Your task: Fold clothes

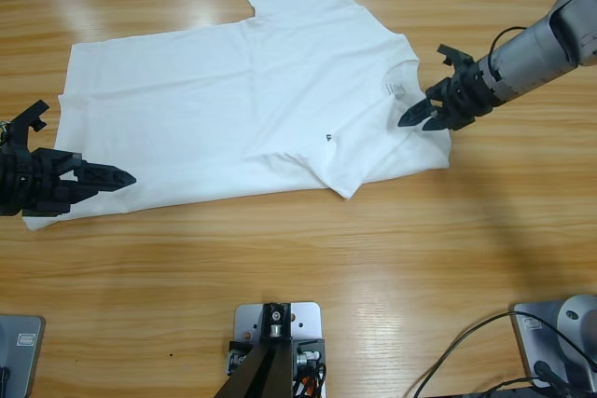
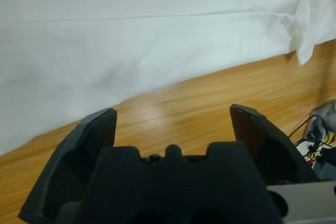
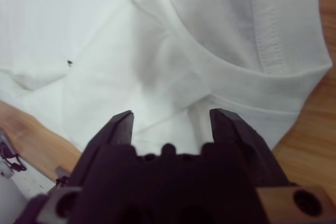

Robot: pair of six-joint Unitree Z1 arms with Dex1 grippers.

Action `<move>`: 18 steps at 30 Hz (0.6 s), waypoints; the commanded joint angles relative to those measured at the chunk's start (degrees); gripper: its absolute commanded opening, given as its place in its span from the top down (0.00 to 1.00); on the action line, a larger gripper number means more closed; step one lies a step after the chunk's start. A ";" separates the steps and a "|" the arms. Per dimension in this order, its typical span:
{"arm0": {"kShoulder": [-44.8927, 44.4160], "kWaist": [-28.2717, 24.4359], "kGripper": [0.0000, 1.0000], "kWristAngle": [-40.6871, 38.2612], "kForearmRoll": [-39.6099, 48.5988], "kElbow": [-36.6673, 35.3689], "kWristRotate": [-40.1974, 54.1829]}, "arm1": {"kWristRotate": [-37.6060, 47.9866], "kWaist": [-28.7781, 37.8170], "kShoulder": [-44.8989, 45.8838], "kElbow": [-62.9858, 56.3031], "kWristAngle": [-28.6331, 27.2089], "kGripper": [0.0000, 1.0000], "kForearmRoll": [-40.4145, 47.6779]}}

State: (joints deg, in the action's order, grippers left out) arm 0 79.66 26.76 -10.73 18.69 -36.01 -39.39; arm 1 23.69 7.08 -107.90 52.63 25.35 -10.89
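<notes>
**Obs 1:** Shirt first. Plain white short-sleeved cotton T-shirt (image 1: 233, 100) lies spread across the long wooden table (image 1: 373, 258), neck end toward the right arm, hem end toward the left arm. Near sleeve looks turned in over the chest, making a slanted flap with its point toward the table's near edge, beside the small dark lettering (image 1: 328, 136). Far sleeve lies flat, unfolded.

**Obs 2:** Progress, then?

**Obs 1:** Early, by my reading. At most one sleeve tucked. Body at full length, a lengthwise fold along the near side, no crosswise fold visible. Far sleeve and the other main folds remain.

**Obs 2:** Claws?

**Obs 1:** Left gripper (image 1: 117, 175) sits at the near hem corner, jaws spread wide, nothing between them; left wrist view shows bare wood between the jaw tips and the cloth edge just ahead. Right gripper (image 1: 418, 115) is at the ribbed crew neck (image 3: 273, 51), near shoulder side, jaws parted, empty; right wrist view looks down onto the collar and shoulder cloth.

**Obs 2:** Contact?

**Obs 1:** Cannot tell whether either tip touches the cloth. Neither has it pinched.
</notes>
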 commanded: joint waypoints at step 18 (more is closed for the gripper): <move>1.02 0.49 0.17 -1.04 -0.46 1.07 -0.51 | 2.24 -2.77 -5.69 -0.74 4.69 0.93 4.91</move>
State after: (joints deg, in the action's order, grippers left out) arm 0 79.66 26.76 -10.73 18.69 -36.01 -39.39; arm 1 25.15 5.00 -110.92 52.60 27.62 -7.43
